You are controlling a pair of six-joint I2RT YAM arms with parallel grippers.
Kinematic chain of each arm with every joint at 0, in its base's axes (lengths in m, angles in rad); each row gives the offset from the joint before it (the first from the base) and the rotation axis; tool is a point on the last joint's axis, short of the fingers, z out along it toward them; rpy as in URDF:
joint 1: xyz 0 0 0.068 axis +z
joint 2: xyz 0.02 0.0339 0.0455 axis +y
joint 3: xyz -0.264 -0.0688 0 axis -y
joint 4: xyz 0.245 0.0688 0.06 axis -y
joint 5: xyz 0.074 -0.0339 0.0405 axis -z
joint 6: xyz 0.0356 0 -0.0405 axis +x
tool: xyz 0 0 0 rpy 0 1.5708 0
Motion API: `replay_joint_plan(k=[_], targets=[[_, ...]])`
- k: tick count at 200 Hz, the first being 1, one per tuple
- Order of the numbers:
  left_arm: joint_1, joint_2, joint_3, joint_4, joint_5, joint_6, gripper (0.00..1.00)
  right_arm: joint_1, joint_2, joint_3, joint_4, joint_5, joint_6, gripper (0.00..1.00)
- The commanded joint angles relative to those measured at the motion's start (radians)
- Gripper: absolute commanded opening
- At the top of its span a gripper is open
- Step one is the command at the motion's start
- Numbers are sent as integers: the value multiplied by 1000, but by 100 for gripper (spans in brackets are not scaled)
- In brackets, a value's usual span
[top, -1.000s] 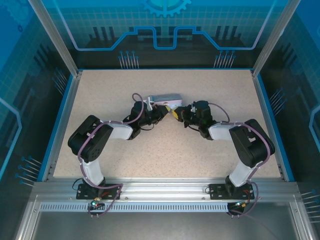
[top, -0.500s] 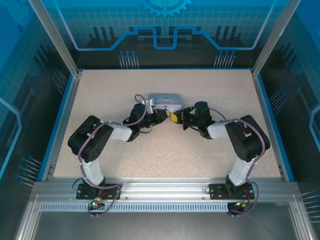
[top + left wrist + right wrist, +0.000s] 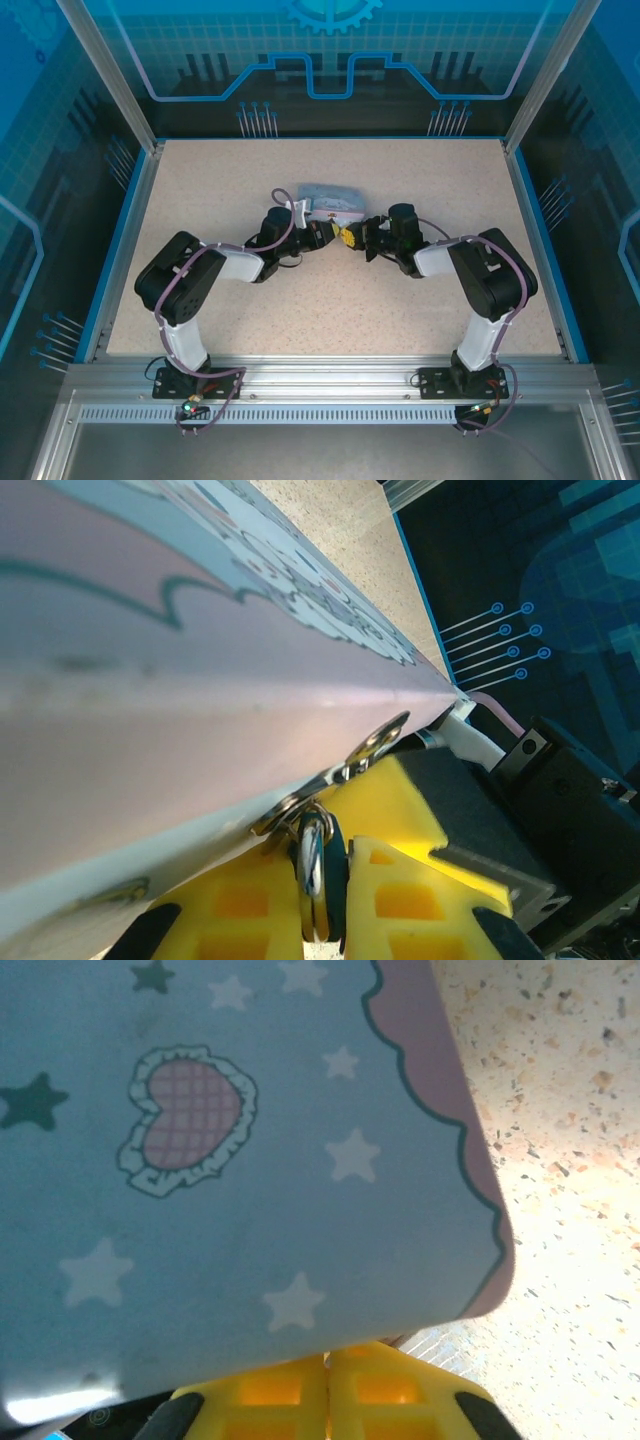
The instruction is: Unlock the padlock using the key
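Observation:
A light blue tin [image 3: 330, 197] with cartoon print lies at mid-table. From its metal hasp [image 3: 370, 750] hangs the small padlock [image 3: 313, 870]. My left gripper [image 3: 325, 852] is shut on the padlock, whose thin body is pinched edge-on between the yellow pads [image 3: 240, 900]. My right gripper [image 3: 350, 238] faces the left gripper [image 3: 322, 234] at the tin's near edge, almost touching it. In the right wrist view the tin [image 3: 250, 1160] hangs over the right gripper [image 3: 327, 1362], and its yellow pads [image 3: 270, 1388] meet with no gap. The key is hidden.
The speckled tabletop [image 3: 330, 300] is ringed by a blue rim [image 3: 120, 240] and aluminium posts. Both arms' elbows rest low on either side of the tin. A dark wall with blue markings [image 3: 520, 630] stands beyond the table edge.
The tin has tipped back so its blue printed top faces up. Both grippers have shifted slightly toward the near side, and the right elbow has drawn in leftward.

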Motion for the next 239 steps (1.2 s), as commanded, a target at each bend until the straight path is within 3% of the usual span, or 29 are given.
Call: replay_joint_plan(k=[1,36,77,150,186,239], targets=[[-71,-26,13,67,271,-51,0,24,-38,29,86,12,-35,28],[-62,-21,26,64,260,-118,0,23,-109,5,-24,13,-119,53],[-60,-34,47,-17,253,-129,0,18,-253,-43,-242,41,-288,66],[-60,-33,77,-108,253,-135,0,14,-499,-12,-659,122,-636,67],[-58,-31,90,-141,256,-125,0,10,-587,10,-833,195,-783,60],[-59,-25,70,-165,260,-96,0,-1,-559,-23,-777,168,-780,49]])
